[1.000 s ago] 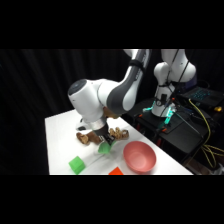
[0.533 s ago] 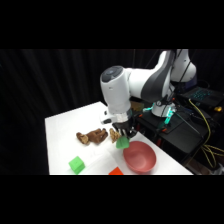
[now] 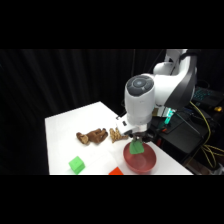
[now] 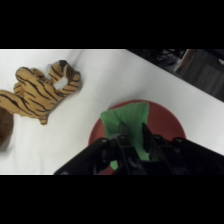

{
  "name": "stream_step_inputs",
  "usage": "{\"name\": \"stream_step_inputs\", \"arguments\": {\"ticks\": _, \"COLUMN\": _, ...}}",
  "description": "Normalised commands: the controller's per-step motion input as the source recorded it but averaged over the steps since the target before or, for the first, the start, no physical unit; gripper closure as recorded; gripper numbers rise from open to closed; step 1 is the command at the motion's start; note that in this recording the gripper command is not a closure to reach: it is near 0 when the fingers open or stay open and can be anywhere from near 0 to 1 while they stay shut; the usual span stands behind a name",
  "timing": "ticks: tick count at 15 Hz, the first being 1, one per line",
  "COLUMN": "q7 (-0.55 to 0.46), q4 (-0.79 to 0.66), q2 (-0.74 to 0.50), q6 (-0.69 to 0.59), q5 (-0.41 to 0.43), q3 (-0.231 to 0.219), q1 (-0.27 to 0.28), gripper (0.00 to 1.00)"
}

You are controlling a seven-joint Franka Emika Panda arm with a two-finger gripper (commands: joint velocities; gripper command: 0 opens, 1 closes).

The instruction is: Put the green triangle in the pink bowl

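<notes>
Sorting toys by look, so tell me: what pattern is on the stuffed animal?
Orange with black stripes, like a tiger; clearest in the wrist view.

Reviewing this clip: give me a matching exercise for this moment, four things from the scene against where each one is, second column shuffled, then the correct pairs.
Things:
1. green triangle
2. pink bowl
3. striped tiger toy
4. green cube

Places:
A. lying on the table, beside the bowl
B. near the table's front edge, far from the bowl
C. held in the gripper, above the bowl
D. on the table, directly under the gripper

Pairs: 1-C, 2-D, 3-A, 4-B
</notes>
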Motion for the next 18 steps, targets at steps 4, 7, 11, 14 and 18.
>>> {"name": "stream_step_inputs", "arguments": {"ticks": 4, "q7": -0.01, "q4": 0.12, "q2": 0.04, "q6": -0.10, "q5": -0.058, "q3": 0.020, "q1": -0.010, "gripper": 0.00}}
{"name": "stream_step_inputs", "arguments": {"ticks": 7, "q7": -0.03, "q4": 0.10, "q2": 0.00, "q6": -0.10, "q5": -0.031, "q3": 0.012, "q1": -0.031, "gripper": 0.00}}
{"name": "stream_step_inputs", "arguments": {"ticks": 11, "q7": -0.05, "q4": 0.11, "q2": -0.01, "q6": -0.10, "q5": -0.035, "q3": -0.001, "q1": -0.044, "gripper": 0.00}}
{"name": "stream_step_inputs", "arguments": {"ticks": 14, "q7": -0.08, "q4": 0.09, "q2": -0.04, "q6": -0.08, "q5": -0.021, "q3": -0.003, "q1": -0.052, "gripper": 0.00}}
{"name": "stream_step_inputs", "arguments": {"ticks": 18, "q7": -0.07, "q4": -0.04, "q2": -0.19, "q6": -0.01, "q5": -0.003, "q3": -0.016, "q1": -0.066, "gripper": 0.00}}
